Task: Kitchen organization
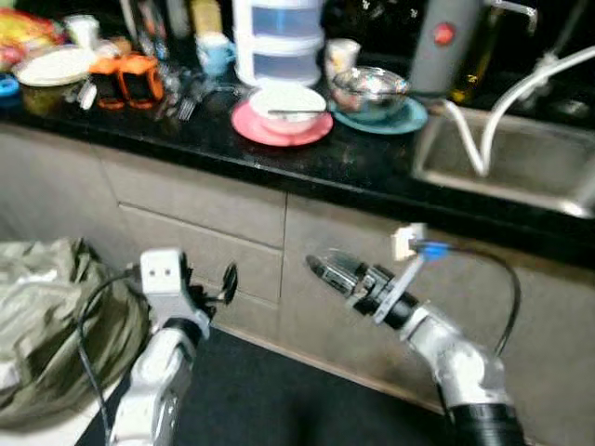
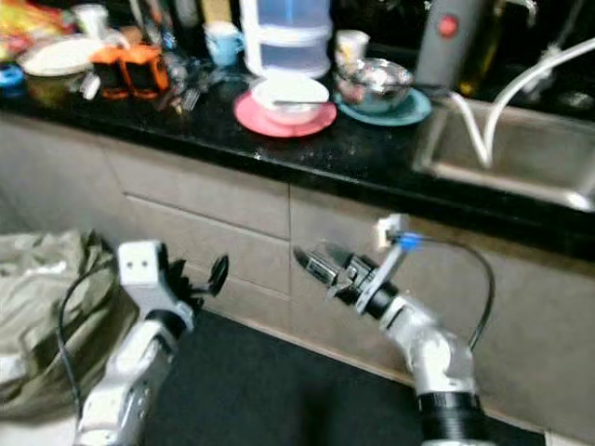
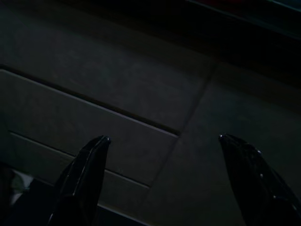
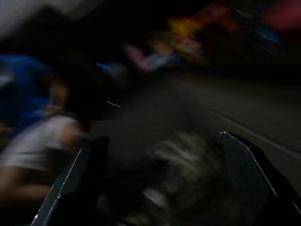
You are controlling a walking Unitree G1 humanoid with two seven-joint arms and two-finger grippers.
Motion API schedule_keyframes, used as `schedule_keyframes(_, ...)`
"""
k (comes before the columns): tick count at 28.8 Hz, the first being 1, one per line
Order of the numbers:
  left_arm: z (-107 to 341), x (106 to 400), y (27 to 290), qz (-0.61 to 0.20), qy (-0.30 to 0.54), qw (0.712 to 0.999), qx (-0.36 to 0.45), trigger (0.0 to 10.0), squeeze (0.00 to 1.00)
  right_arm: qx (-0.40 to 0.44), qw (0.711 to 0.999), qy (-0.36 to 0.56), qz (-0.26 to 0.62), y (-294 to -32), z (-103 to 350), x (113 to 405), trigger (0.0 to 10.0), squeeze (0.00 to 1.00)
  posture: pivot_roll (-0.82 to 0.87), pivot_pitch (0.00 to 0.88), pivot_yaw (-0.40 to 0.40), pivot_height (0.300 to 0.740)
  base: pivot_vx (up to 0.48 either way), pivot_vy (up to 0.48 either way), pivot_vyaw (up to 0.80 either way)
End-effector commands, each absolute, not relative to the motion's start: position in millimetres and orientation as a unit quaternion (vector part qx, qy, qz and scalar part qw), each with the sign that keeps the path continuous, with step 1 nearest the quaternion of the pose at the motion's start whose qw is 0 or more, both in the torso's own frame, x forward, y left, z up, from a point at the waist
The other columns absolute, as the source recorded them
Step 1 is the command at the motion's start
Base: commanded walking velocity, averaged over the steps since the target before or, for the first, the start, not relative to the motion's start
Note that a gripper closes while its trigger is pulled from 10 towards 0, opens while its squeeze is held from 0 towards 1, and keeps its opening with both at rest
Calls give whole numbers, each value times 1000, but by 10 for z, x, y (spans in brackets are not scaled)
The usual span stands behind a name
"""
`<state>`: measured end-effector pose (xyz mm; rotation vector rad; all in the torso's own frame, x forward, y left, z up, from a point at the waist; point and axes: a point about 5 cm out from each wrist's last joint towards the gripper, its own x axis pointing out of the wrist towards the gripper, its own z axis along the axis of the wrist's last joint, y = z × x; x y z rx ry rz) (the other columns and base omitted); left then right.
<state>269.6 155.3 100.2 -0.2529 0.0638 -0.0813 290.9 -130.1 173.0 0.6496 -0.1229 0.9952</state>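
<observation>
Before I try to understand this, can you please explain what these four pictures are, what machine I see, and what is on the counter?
The machine is a walking household robot with two silver arms. Each arm ends in a tool with two long black fingers. Two pictures come from the cameras on its head, looking down at a kitchen. The two dark pictures come from cameras on the wrists, looking along the fingers.

The left tool and the right tool are both low, in front of the grey cupboard doors. Both are open and hold nothing.

On the black counter there is a white bowl on a pink plate, a metal bowl on a blue plate, and a blue cup. The sink is on the right.
</observation>
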Motion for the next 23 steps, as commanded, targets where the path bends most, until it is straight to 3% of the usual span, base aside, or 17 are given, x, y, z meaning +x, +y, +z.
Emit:
schedule_keyframes(1,1002,2665,1588,-33,33,992,-119,10000,0,333,780,-80,524,-1233,1912,2809,10000,0,158,0,-11,740,431,0,0)
schedule_keyframes(4,1027,2639,1590,-30,28,992,-116,10000,0,333,698,-147,617,-1170,2366,2586,10000,0,158,0,-10,740,430,0,0)
schedule_keyframes(6,1036,2632,1586,-30,27,993,-113,10000,0,326,687,-165,628,-1147,2464,2552,10000,0,159,0,-8,740,428,0,0)
schedule_keyframes(9,1049,2629,1575,-32,24,993,-109,10000,0,303,702,-198,613,-1099,2598,2590,10000,0,164,0,-9,740,428,0,0)
schedule_keyframes(13,1079,2594,1544,-42,22,994,-103,10000,0,298,752,-233,540,-1047,2865,2816,10000,0,159,0,-5,740,430,0,0)
schedule_keyframes(15,1084,2580,1531,-47,21,994,-102,10000,0,303,757,-236,529,-1059,2912,2843,10000,0,159,0,-5,740,428,0,0)
schedule_keyframes(23,1176,2279,1215,-119,33,985,-121,10000,0,184,838,-248,450,-1169,3104,2979,10000,0,147,0,-1,740,406,0,0)
